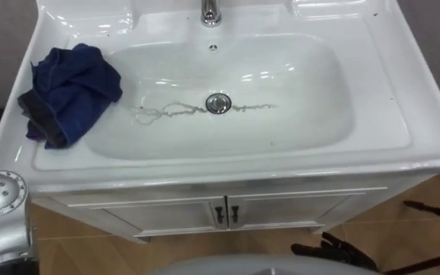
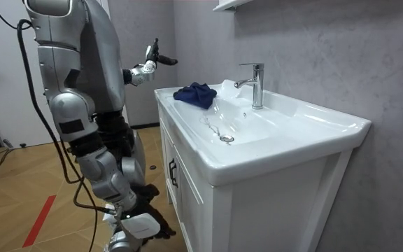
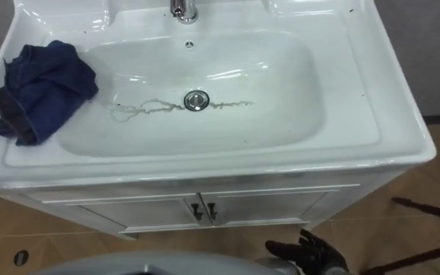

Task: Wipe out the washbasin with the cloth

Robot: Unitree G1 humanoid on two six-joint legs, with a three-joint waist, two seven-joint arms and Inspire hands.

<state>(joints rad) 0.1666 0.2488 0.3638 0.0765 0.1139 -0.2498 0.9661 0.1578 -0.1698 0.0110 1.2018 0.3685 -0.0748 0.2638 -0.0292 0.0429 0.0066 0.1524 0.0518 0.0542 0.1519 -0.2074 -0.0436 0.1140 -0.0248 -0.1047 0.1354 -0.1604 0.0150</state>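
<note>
**Basin (image 1: 388, 114) not yet wiped: the cloth waits on its left rim**

The robot stands close before the white cabinet (image 1: 166, 214) that carries the basin. Nearest to it, low in front of the cabinet doors, hangs the right hand (image 3: 308, 256). Its dark fingers are loose and a little apart, and they hold nothing. In the room view the left hand (image 2: 150, 66) is raised at chest height, near the end of the basin where the cloth lies. As far as I can see, its fingers are spread and it is also empty.

Beyond the front rim is the bowl. It holds a thin, pale brown streak of dirt (image 1: 166, 111) that runs across the bottom on both sides of the drain (image 1: 218, 103). The dark blue cloth (image 1: 71, 92) lies crumpled on the left rim, and one edge hangs over into the bowl. At the far rim stands the tap (image 1: 210, 11).

I judge that the wiping has not begun and the step in hand is to fetch the cloth. The next move calls for the left hand to come down on the cloth, close around a thick fold, and then drag it along the streak toward the drain.
</note>
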